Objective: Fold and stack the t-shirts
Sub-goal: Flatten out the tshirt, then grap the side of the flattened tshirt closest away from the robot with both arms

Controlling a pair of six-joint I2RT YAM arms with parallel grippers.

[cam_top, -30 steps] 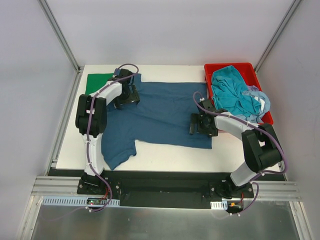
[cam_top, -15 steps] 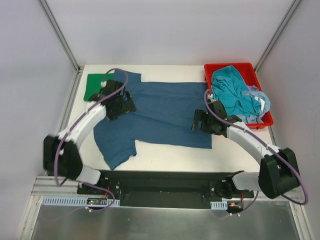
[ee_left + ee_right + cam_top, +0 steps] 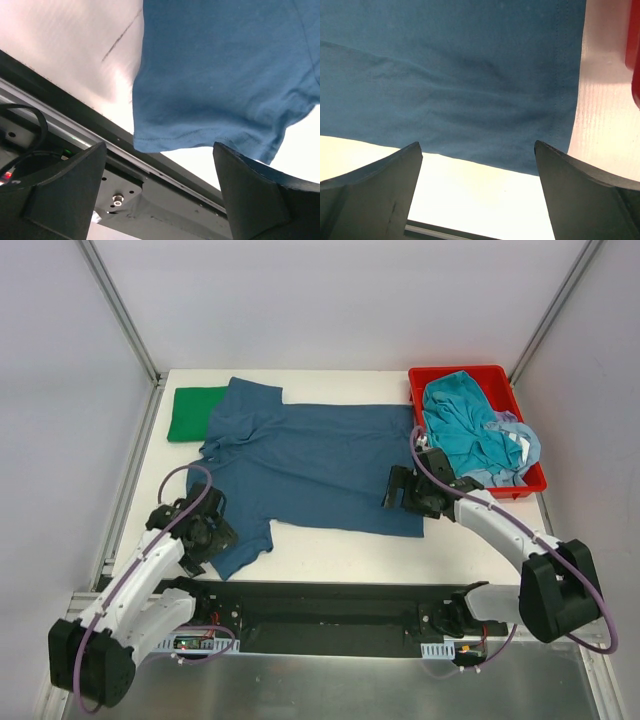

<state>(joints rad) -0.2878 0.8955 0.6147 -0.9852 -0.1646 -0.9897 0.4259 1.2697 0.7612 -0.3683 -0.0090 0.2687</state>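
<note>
Top external view: blue t-shirt (image 3: 320, 465) lies flat; left gripper (image 3: 208, 532) at its sleeve, right gripper (image 3: 398, 487) at its hem, both spread wide, holding nothing.

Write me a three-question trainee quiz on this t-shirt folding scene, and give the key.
1. True or false: the dark blue short-sleeved cotton t-shirt lies spread open on the white table, not yet folded.
2. Where does the crumpled teal cotton shirt lie? A) in the red plastic tray; B) at the table's near edge; C) under the blue t-shirt.
3. Fill in: the folded bright green shirt lies at the table's far ____ corner.
Key: 1 true; 2 A; 3 left.
</note>
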